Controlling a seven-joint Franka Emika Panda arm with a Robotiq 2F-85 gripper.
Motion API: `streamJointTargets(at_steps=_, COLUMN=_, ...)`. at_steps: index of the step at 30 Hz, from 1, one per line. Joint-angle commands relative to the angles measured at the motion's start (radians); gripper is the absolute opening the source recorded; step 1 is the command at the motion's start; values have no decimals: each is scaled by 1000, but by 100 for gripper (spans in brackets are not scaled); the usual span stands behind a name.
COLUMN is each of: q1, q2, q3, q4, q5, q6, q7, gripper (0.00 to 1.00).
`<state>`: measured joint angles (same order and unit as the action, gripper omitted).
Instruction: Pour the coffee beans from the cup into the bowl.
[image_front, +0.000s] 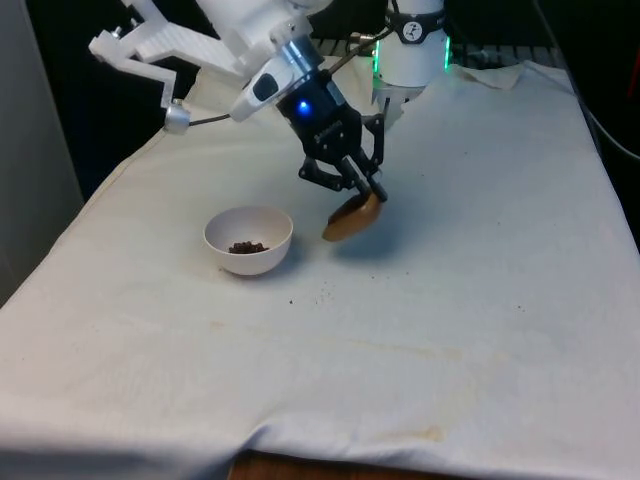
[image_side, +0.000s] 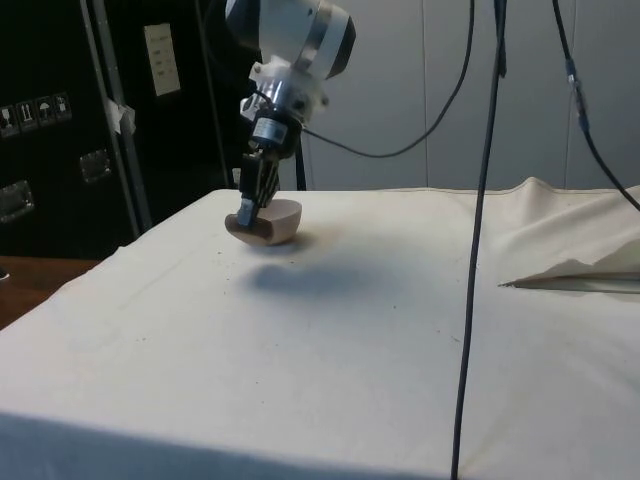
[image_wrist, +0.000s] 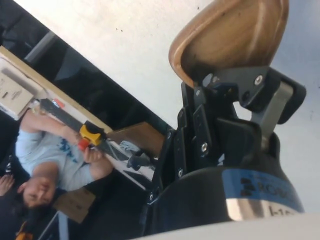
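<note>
Even overhead light falls on the white cloth (image_front: 470, 300), bright in the front view and duller, creamier in the side view. The tilted cup (image_front: 352, 218) throws a soft bluish shadow toward 3 o'clock in the front view; a broad, faint shadow lies at 6 o'clock of it in the side view. The wrist view glares white on the cloth, its background dim and soft.

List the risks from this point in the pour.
1. The wooden cup, tilted in the claw, hangs beside the white bowl, not over it; any remaining beans could fall on the cloth.
2. The claw grips only the cup's rim; it might slip.
3. Stray beans already lie on the cloth.
</note>
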<state>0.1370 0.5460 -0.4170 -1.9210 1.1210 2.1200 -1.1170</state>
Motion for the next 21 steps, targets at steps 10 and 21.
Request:
streamJointTargets(at_steps=10, q1=15, q2=-35, q3=30, q4=-38, q5=-62, q6=88, q7=34, gripper=0)
streamJointTargets(at_steps=21, q1=13, q2=-48, q3=75, q4=-63, q5=-118, q6=178, q7=55, gripper=0)
